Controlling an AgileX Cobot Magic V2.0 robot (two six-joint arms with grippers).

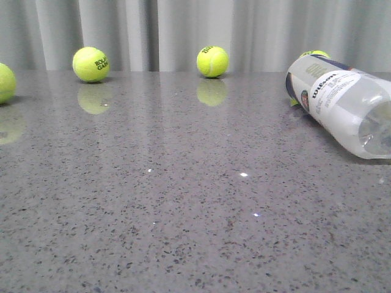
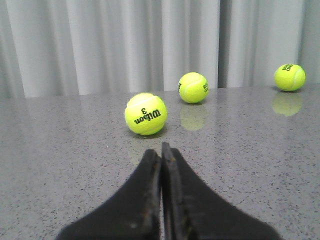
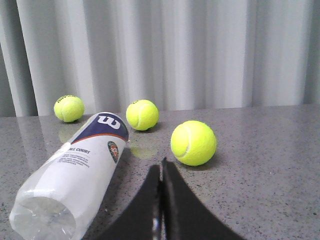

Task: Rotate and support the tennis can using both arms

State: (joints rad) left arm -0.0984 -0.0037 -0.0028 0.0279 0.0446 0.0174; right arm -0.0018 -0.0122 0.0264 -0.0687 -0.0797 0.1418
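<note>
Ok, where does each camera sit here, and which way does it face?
Front: looks forward, low over the table at the lying tennis can; no robot parts show.
Left wrist: behind the shut left tool, facing a Wilson ball.
Right wrist: behind the shut right tool, facing a ball, the can to the left.
Front and right wrist share the can.

We see staged test bench, likely lab or studio, not home. Grey speckled stone-look table (image 1: 183, 232), polished, mirrors objects. Pale pleated curtain (image 1: 183, 30) closes off whole background in all three views. Only props on surface: loose balls (image 1: 212, 61) and can (image 1: 342, 107) lying on its side. No furniture or household clutter visible.
</note>
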